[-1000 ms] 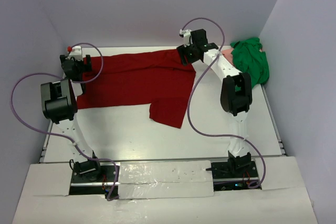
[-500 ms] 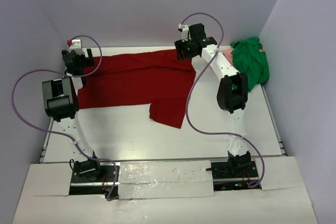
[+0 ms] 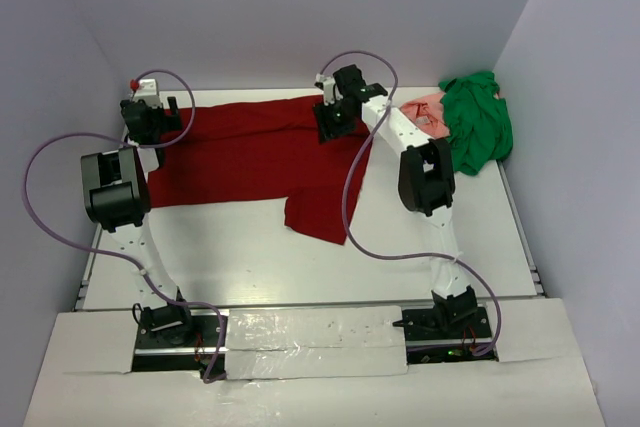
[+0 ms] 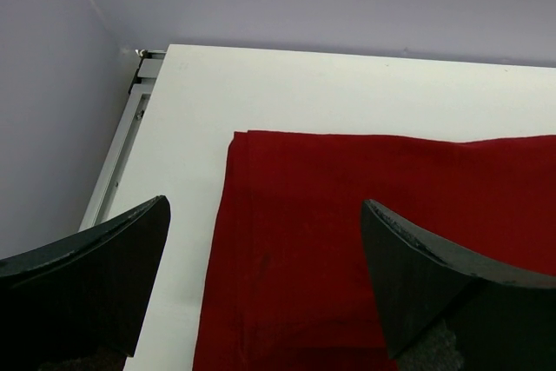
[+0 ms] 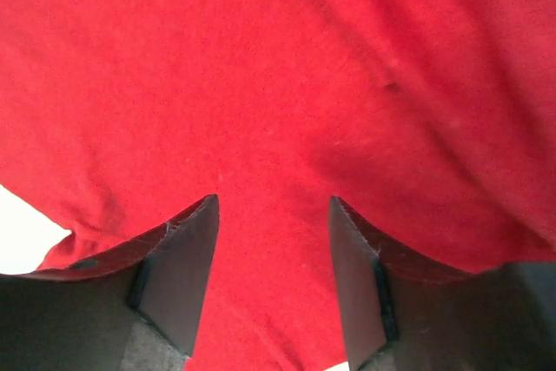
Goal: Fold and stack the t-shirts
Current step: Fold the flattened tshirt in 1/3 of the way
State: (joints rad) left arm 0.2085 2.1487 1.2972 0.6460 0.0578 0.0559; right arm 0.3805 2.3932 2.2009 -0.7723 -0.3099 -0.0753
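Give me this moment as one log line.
left claw open, above maroon shirt edge | right claw open, over maroon shirt | green shirt, pink shirt bunched far right

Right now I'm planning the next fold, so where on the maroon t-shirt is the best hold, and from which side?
Take the maroon t-shirt at its far left corner, coming down from above on the left side. It lies flat, and that straight edge borders bare table, so a finger could probably slip under. The open left gripper hangs right over it.
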